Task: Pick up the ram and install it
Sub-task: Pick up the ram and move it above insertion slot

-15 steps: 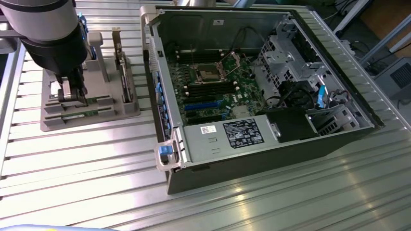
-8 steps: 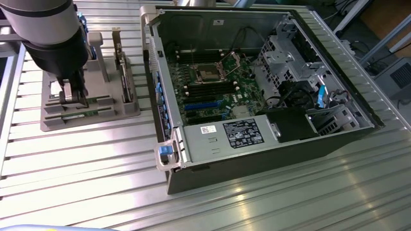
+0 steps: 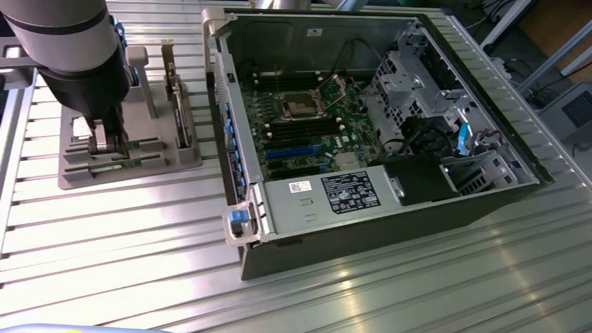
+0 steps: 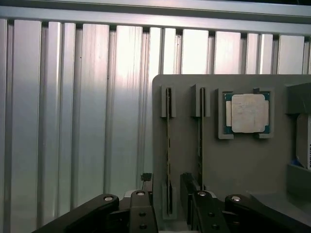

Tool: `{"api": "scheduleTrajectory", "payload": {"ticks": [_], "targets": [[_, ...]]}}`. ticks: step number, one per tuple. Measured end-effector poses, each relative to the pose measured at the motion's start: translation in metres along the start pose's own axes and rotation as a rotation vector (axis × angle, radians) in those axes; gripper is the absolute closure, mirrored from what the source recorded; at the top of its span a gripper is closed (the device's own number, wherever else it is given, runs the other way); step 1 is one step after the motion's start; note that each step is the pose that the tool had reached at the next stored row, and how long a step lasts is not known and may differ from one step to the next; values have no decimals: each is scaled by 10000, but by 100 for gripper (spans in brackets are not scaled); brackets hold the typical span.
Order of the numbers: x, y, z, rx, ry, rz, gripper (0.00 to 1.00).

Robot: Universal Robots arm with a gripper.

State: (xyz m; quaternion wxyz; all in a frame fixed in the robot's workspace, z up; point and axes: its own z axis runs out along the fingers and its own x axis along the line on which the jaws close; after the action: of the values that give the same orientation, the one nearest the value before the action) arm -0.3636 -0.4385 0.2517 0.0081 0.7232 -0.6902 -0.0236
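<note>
Two thin ram sticks stand on edge in slots of a grey holder [image 4: 184, 97]. My gripper [image 4: 168, 206] is open, and its dark fingers [image 4: 144, 206] straddle the end of one ram stick [image 4: 168, 141] without gripping it. The second stick [image 4: 199, 141] stands just beside the other finger. In the exterior view the gripper [image 3: 107, 147] hangs low over the holder [image 3: 176, 163] at the exterior view's left, with a green ram edge [image 3: 141, 144] showing beside the fingers. The open computer case [image 3: 370, 118] lies to the exterior view's right, its motherboard [image 3: 296, 132] exposed.
A square silver processor chip [image 4: 249, 113] sits in a pocket of the holder. A dark expansion card [image 3: 176, 97] stands upright in the holder to the right of the gripper in the exterior view. Inside the case are a power supply [image 3: 324, 194], cables and a drive cage [image 3: 416, 76]. The table is ribbed aluminium [image 3: 111, 236].
</note>
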Motion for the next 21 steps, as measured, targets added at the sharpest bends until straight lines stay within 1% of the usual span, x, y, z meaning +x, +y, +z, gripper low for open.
{"api": "scheduleTrajectory", "payload": {"ticks": [13,14,16,21], "targets": [[9,-3,105,-2,5,-116,64],[11,-3,112,-4,7,-138,64],[13,-4,128,-10,17,-394,64],[14,-6,171,-10,19,-418,64]]}}
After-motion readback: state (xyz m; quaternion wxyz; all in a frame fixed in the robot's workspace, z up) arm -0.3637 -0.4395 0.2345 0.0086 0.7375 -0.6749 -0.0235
